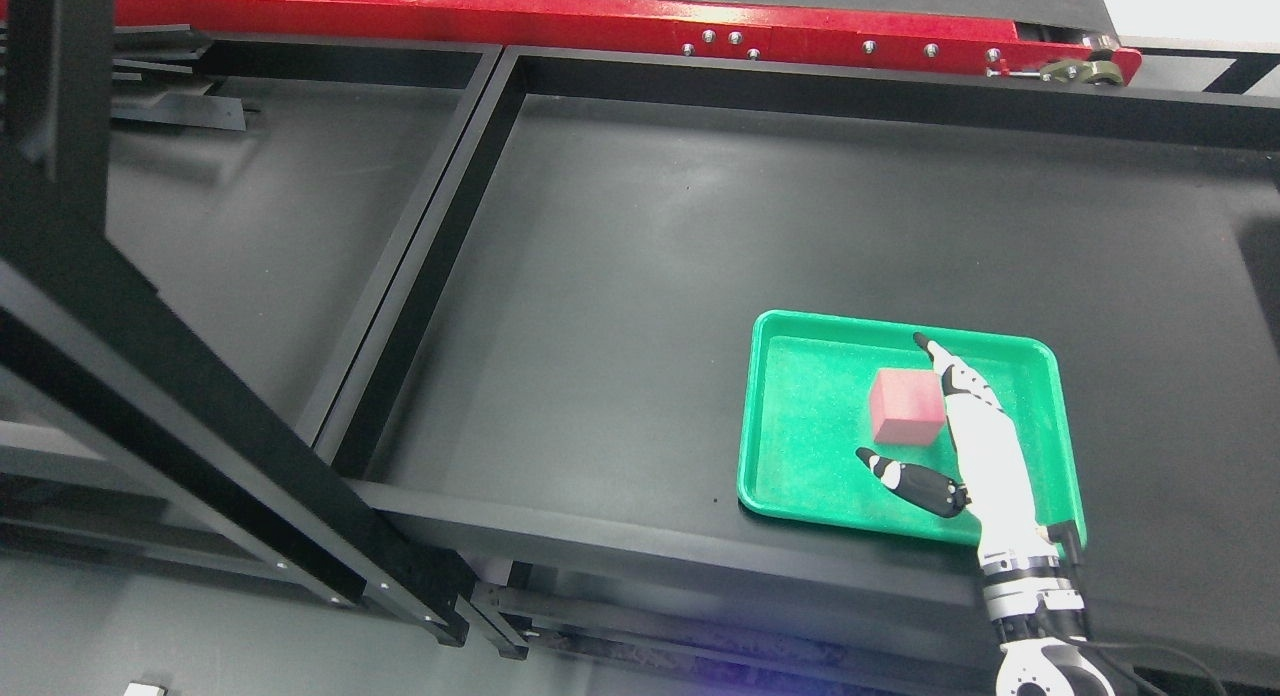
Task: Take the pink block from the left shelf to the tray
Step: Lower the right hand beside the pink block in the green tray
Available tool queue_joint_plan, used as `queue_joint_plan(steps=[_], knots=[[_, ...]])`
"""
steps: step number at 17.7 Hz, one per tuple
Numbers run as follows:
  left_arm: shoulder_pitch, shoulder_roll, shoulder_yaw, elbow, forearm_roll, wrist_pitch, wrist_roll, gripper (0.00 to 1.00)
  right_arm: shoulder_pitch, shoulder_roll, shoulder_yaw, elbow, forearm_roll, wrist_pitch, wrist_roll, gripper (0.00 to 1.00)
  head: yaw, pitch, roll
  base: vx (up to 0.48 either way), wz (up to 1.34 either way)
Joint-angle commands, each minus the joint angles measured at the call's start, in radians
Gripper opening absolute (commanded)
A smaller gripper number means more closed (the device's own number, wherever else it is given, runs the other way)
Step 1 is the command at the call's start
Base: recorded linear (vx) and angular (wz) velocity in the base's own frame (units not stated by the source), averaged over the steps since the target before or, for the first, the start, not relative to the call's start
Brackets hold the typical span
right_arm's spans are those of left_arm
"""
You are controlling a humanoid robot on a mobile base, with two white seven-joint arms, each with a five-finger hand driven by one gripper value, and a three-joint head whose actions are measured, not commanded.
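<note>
A pink cube-shaped block (907, 406) sat inside a green rectangular plastic tray (800, 416) on a matte black tabletop (620, 276) edged by black metal frame bars (420, 266) and a red rail (560, 21), while the white-and-black right hand (975, 436) hovered beside it, fingers spread and gripping nothing

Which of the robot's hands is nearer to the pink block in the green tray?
The right. The right hand is open around the pink block, fingers beside it and thumb in front, over the green tray. The left hand is out of view.
</note>
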Motion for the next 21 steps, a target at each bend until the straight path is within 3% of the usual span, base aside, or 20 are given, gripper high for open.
queue_joint_plan(steps=[1,7,17,21], knots=[[0.009,0.018,0.0,0.0,-0.002,-0.001,0.001,1.0,0.015,-0.017,0.0,0.019,-0.043,0.005,0.035,0.98,0.0,0.0,0.0,0.156,0.0],[0.009,0.018,0.0,0.0,-0.002,-0.001,0.001,1.0,0.053,-0.017,0.0,0.019,-0.043,0.007,0.038,0.98,0.0,0.0,0.0,0.1,0.0],[0.009,0.018,0.0,0.0,-0.002,-0.001,0.001,1.0,0.066,-0.017,-0.014,0.019,-0.034,0.105,0.101,0.97,0.0,0.0,0.0,0.047,0.0],[0.009,0.018,0.0,0.0,-0.002,-0.001,0.001,1.0,0.067,-0.017,-0.049,0.007,-0.042,0.08,0.094,0.97,0.0,0.0,0.0,0.026,0.0]])
